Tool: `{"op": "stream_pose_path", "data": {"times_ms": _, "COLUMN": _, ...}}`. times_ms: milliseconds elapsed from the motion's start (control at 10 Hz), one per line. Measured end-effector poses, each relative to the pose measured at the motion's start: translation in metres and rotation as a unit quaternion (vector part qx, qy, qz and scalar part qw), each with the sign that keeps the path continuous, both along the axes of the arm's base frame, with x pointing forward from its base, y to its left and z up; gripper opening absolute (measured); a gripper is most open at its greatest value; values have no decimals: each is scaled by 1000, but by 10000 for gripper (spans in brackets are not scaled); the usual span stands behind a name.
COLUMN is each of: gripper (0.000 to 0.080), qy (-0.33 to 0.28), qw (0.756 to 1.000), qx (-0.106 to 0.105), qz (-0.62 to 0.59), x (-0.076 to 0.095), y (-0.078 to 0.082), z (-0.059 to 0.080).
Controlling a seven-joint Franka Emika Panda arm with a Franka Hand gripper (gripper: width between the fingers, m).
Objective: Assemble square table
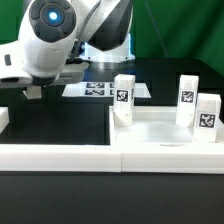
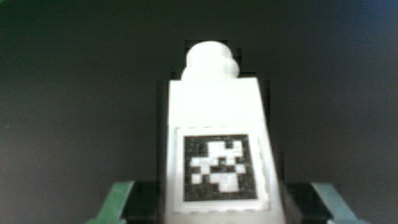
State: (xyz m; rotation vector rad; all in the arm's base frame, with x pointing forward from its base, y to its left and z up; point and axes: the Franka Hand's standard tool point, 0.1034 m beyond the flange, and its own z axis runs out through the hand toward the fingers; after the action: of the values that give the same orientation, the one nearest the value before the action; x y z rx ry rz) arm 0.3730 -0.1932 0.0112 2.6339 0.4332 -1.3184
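The gripper (image 2: 217,200) grasps a white leg block (image 2: 219,130) between its two fingers (image 2: 121,200), the block's black-and-white tag facing the wrist camera and its rounded tip pointing away over the dark worktop (image 2: 71,60). In the exterior view the gripper (image 1: 35,91) hangs low over the worktop (image 1: 60,120) at the exterior view's left, its fingers mostly hidden by the arm's white body, so only the end of the held block can be made out there. Farther right, three more tagged leg blocks (image 1: 123,98) (image 1: 187,100) (image 1: 207,118) stand upright on the square table top (image 1: 160,128). The marker board (image 1: 100,89) lies flat behind them, on the far side.
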Motion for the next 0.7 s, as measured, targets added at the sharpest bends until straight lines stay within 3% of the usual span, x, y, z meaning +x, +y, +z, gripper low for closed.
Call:
{"op": "stream_pose_path", "data": {"times_ms": 200, "gripper": 288, "qy": 3, "qw": 1000, "qx": 5, "qz": 5, "x": 3, "y": 1, "z": 4}}
{"op": "stream_pose_path", "data": {"times_ms": 300, "gripper": 288, "qy": -3, "qw": 1000, "qx": 15, "qz": 18, "x": 24, "y": 9, "z": 29}}
{"op": "stream_pose_path", "data": {"times_ms": 500, "gripper": 288, "qy": -24, "qw": 999, "qx": 17, "qz": 24, "x": 51, "y": 41, "z": 73}}
{"op": "stream_pose_path", "data": {"times_ms": 600, "gripper": 288, "qy": -34, "qw": 999, "qx": 19, "qz": 24, "x": 57, "y": 41, "z": 79}}
{"op": "stream_pose_path", "data": {"times_ms": 700, "gripper": 288, "qy": -40, "qw": 999, "qx": 20, "qz": 23, "x": 56, "y": 38, "z": 75}}
